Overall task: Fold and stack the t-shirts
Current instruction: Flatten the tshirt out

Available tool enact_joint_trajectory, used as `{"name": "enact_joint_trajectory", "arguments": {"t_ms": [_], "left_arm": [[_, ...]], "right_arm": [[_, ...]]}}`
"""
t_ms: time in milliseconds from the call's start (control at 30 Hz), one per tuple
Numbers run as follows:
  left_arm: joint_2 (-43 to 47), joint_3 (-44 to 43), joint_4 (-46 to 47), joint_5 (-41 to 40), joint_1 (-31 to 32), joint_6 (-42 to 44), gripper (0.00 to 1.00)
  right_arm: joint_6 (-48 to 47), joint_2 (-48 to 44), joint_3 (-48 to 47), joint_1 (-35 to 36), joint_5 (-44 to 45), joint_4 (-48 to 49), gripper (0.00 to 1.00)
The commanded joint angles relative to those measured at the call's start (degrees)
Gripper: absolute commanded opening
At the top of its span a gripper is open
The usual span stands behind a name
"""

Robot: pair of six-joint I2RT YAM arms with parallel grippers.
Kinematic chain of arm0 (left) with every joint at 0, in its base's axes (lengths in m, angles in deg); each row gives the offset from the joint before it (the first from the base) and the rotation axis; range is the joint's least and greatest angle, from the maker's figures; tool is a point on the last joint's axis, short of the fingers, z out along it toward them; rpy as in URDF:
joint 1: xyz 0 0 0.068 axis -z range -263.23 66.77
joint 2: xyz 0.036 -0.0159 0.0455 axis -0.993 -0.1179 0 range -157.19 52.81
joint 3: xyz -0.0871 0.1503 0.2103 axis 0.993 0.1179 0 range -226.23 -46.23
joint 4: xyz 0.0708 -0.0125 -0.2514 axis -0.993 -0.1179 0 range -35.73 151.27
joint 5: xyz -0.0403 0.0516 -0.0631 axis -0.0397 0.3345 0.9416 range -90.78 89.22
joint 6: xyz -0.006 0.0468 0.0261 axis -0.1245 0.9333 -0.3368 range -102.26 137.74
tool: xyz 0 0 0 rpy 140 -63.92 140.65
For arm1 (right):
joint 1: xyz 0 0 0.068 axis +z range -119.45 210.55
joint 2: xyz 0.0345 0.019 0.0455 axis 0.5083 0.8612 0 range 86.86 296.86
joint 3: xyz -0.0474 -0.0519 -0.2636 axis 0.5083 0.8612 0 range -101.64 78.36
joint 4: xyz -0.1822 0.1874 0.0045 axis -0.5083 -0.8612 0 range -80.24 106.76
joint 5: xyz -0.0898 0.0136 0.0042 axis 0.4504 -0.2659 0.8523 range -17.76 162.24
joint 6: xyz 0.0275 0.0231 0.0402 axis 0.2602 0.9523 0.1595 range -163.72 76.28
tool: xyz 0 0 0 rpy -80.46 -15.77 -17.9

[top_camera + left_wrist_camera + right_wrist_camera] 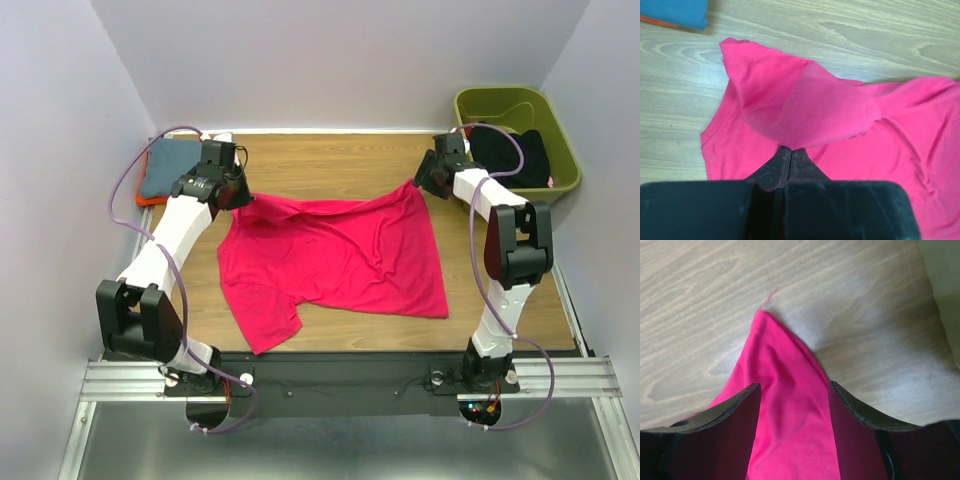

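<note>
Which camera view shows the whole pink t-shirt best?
The top external view: the pink t-shirt shows there complete, spread out. The left wrist view shows only one bunched end, the right wrist view only a corner.

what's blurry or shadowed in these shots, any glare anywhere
Top external: even light, sharp, no glare on the pink t-shirt. Left wrist: the raised fold pinched in the left gripper is blurred, while the table grain beyond is crisp. Right wrist: the dark fingers of the right gripper look soft, and a grey shadow lies on the wood right of the cloth.
</note>
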Motion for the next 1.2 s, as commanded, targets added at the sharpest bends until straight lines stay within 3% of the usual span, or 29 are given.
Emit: {"name": "enact_joint_trajectory", "arguments": {"t_ms": [0,167,300,500,900,1167], "left_arm": [[3.7,-0.3,-0.8,1.6,0.0,1.9,0.00],[4.5,4.5,0.6,3.8,-0.1,1.1,0.00],[4.8,6.9,1.5,3.5,-0.6,1.2,0.00],[4.4,7.0,1.4,3.0,-3.4,1.6,0.00],[8.4,9.6,-0.9,3.8,-12.5,4.0,0.00],[7.7,12.1,0.6,12.0,-12.6,3.2,0.00]], "right_arm": [[2.0,1.8,-4.7,0.2,-0.6,1.5,0.62],[-0.6,5.3,-8.0,0.6,-4.0,1.6,0.59],[-1.6,7.0,-8.6,0.9,-5.9,1.5,0.40],[-0.2,7.8,-4.5,0.9,-5.6,1.5,0.27],[0.5,-3.4,15.6,-0.8,2.6,0.7,0.25],[-4.8,-7.7,9.2,-0.9,-2.2,-1.6,0.34]]}}
